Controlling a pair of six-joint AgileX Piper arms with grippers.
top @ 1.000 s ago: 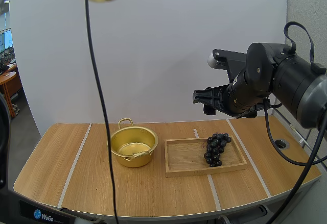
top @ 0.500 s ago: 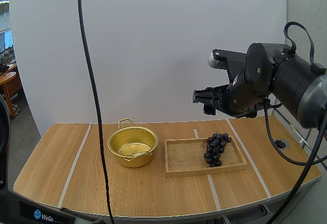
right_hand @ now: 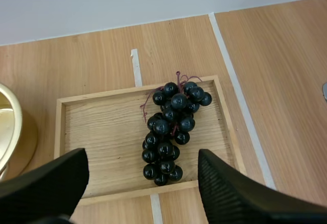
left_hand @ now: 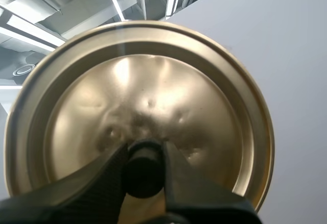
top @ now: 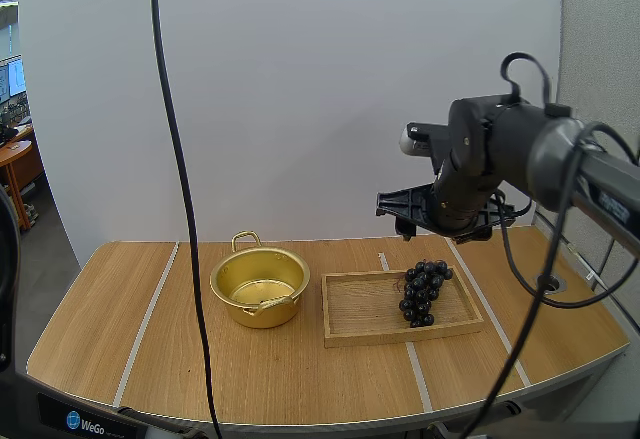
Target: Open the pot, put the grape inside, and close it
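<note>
Gold-coloured metal sits right in front of the left claw [left_hand: 144, 158]: this is the lid [left_hand: 153, 91] of the pot, seen from its knob side. The claw's two black fingers [left_hand: 99, 183] are closed tight on the black knob [left_hand: 144, 172] at the middle of the lid, one finger on each side of it, so the lid hangs from the claw by that knob. The lid's broad rim runs all round the pinched knob, and its domed face shows a few small dents just past the fingertips.

The right claw [right_hand: 141, 168] hangs in the air above the tabletop [top: 130, 329], well clear of it. Its fingers are spread wide apart and hold nothing. Straight below the gap between them lies the bunch of dark grapes [right_hand: 171, 129], untouched, with its thin reddish stem end pointing away from the claw's wrist. The grapes rest inside a shallow wooden tray [right_hand: 102, 132], nearer the tray's end that is far from the pot, while the rest of the tray floor is bare wood.

Off to one side of the right claw, just beside the tray but not touching it, the gold pot [top: 260, 287] stands upright on the tabletop. Its top is open, with no lid on it, and one looped handle sticks up at its far rim
</note>
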